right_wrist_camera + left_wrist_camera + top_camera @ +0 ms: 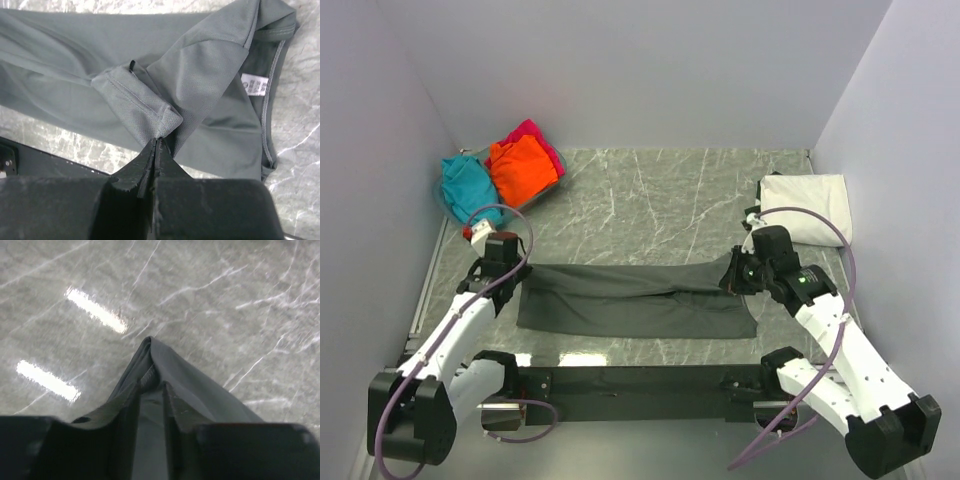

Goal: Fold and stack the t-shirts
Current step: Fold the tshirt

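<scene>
On the near half of the worktop [650,195], the dark grey t-shirt [640,300] lies in a long band from left to right. My left hand [520,272] opens just over its left end and my right hand [735,275] clamps a fold at its right end. Farther back, a white t-shirt [807,208] lies at the right. At the far left are an orange t-shirt [520,168], a teal t-shirt [465,185] and a magenta t-shirt [538,135].
</scene>
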### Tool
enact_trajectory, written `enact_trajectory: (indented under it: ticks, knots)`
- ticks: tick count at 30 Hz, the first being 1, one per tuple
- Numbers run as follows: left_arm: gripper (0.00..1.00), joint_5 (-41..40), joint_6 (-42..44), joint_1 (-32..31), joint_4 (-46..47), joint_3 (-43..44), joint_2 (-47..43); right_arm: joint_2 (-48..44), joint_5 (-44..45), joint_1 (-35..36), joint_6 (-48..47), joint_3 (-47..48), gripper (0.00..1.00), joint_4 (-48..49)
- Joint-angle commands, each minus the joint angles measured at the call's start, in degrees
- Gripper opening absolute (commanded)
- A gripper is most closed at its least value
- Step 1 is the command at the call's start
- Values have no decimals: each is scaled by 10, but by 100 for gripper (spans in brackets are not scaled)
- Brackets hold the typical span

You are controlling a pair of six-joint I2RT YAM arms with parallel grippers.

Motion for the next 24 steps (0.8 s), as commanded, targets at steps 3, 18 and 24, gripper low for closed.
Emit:
enact_trajectory:
  ticks: [3,18,24]
  knots:
    - [41,37,-47,-1,-46,-14,-65,-18,25,22,25,7,5,-43]
    - [52,76,-30,-62,46,41,17,63,1,42,16,10,41,84]
    - [54,46,-44,-173,95,91,150,133,-40,44,11,-14,43,171]
